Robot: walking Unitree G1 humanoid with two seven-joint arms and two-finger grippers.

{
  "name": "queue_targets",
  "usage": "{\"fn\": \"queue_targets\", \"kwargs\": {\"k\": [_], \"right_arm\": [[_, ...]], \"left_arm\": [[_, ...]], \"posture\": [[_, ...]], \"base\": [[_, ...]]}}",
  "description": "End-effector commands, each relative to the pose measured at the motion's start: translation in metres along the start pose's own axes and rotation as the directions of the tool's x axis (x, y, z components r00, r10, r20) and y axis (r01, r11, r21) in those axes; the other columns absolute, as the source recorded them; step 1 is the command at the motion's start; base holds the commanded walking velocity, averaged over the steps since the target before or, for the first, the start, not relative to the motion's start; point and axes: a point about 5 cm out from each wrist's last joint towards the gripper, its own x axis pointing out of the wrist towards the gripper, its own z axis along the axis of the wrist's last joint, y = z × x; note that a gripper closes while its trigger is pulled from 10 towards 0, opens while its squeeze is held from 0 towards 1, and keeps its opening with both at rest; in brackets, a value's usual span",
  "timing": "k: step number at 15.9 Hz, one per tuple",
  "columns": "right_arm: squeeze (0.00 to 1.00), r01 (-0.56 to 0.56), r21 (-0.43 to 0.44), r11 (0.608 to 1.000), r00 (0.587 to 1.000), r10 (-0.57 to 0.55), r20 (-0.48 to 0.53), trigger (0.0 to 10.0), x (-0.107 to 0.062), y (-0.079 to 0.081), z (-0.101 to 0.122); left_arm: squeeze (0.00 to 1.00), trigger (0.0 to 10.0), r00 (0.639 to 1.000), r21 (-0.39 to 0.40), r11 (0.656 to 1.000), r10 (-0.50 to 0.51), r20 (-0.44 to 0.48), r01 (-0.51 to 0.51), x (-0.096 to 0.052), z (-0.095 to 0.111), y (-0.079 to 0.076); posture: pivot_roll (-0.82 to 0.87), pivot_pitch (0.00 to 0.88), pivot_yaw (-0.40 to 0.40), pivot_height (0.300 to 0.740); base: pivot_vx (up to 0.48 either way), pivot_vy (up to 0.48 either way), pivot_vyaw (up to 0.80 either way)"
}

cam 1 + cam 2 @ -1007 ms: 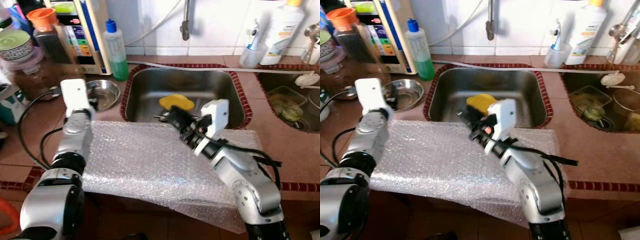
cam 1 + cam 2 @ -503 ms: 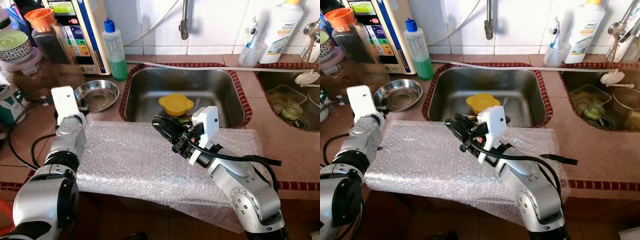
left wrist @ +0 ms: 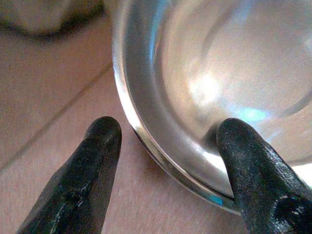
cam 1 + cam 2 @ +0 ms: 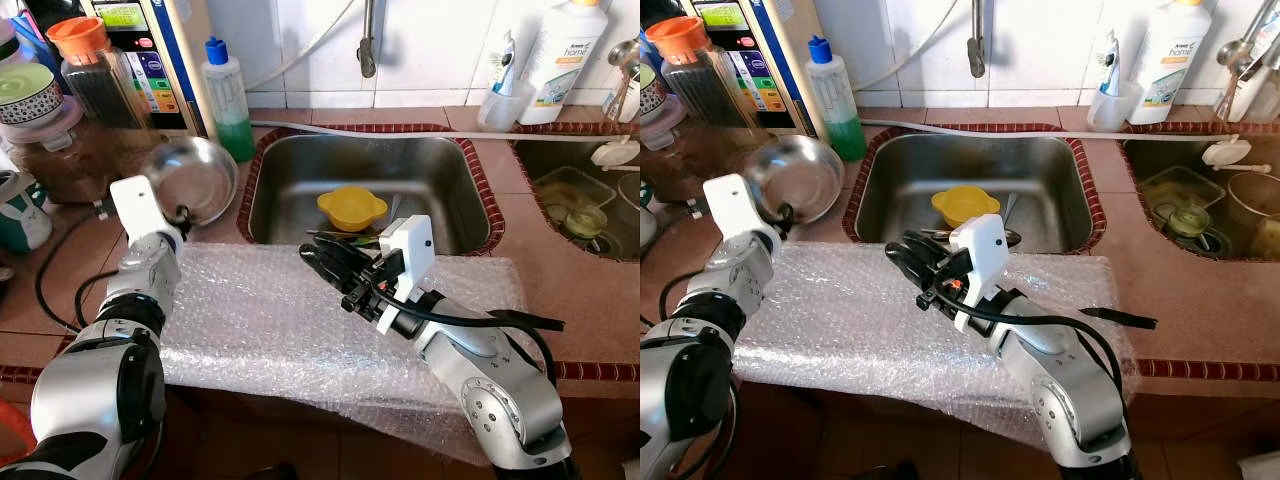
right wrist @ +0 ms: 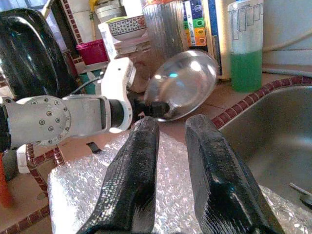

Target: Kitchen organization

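I see my left gripper (image 3: 165,161) open across the rim of the steel bowl (image 4: 190,178), one finger inside, one outside. The bowl is tipped up on edge above it, hollow facing the sink (image 4: 420,170). My right gripper (image 4: 322,262), fingers nearly together and empty, hovers over bubble wrap (image 4: 270,320).

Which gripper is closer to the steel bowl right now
Left. The left gripper is open across the rim of the steel bowl; the right gripper hovers over the bubble wrap, apart from it.
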Motion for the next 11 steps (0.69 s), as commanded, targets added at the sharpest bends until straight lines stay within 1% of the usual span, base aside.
{"fn": "queue_targets", "kwargs": {"k": [1, 2, 4, 8, 11], "right_arm": [[0.0, -0.01, -0.015, 1.0, 1.0, 0.01, 0.017, 10.0, 0.0, 0.003, 0.004], [0.0, -0.009, -0.018, 1.0, 1.0, 0.009, 0.018, 10.0, 0.0, 0.002, 0.004], [0.0, -0.006, -0.022, 1.0, 1.0, 0.006, 0.017, 10.0, 0.001, 0.0, 0.005], [0.0, -0.006, -0.027, 1.0, 1.0, 0.006, 0.018, 10.0, 0.002, -0.002, 0.006], [0.0, -0.004, -0.032, 0.999, 1.0, 0.005, 0.017, 10.0, 0.003, -0.003, 0.006]], "left_arm": [[0.0, 6.9, 0.998, -0.01, 0.999, 0.031, -0.047, -0.031, 0.0, -0.006, 0.006], [0.0, 0.0, 0.996, -0.04, 0.998, 0.047, -0.07, -0.05, 0.0, -0.009, 0.01], [0.0, 0.0, 0.994, -0.078, 0.995, 0.062, -0.088, -0.068, 0.0, -0.012, 0.016], [0.0, 0.0, 0.993, -0.099, 0.991, 0.086, -0.086, -0.094, 0.0, -0.01, 0.022], [0.0, 0.0, 0.99, -0.146, 0.981, 0.113, -0.084, -0.125, 0.0, -0.009, 0.027]], "posture": [[-0.05, 0.109, 0.11, 0.74], [-0.05, 0.109, 0.11, 0.74], [-0.05, 0.108, 0.105, 0.74], [-0.04, 0.103, 0.098, 0.74], [-0.04, 0.104, 0.095, 0.74]], "base": [[0.0, 0.0, 0.0], [0.0, 0.0, 0.0], [0.0, 0.0, 0.0], [0.0, 0.0, 0.0], [0.0, 0.0, 0.0]]}}
